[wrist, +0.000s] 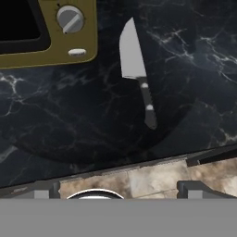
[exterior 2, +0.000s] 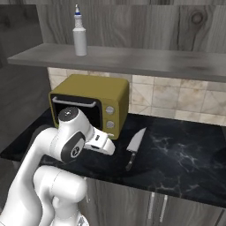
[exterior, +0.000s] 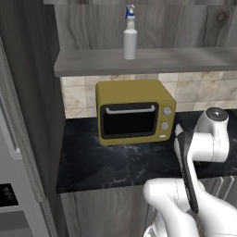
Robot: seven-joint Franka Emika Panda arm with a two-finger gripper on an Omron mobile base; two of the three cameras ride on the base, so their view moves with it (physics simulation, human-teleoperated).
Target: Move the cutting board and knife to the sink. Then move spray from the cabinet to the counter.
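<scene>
The knife (wrist: 137,69) lies flat on the black marble counter (exterior 2: 176,154), just to the right of the yellow toaster oven (exterior 2: 90,103) in the right base view, blade tip pointing toward the tiled backsplash (exterior 2: 176,97) and dark handle toward the counter's front edge. The gripper (wrist: 118,192) hovers above that front edge, short of the handle and apart from it, its two fingers spread wide with nothing between them. No cutting board or sink is to be seen from here, so how far the first part of the task has come cannot be read directly; the step in hand appears to be the approach to pick up the knife. The next move likely calls for carrying the hand forward over the handle, lining the fingers across its thin width, and lowering until they straddle it before closing. The white spray bottle (exterior: 130,39) stands upright on the grey cabinet shelf (exterior: 152,62) above the toaster oven, not yet brought down.
</scene>
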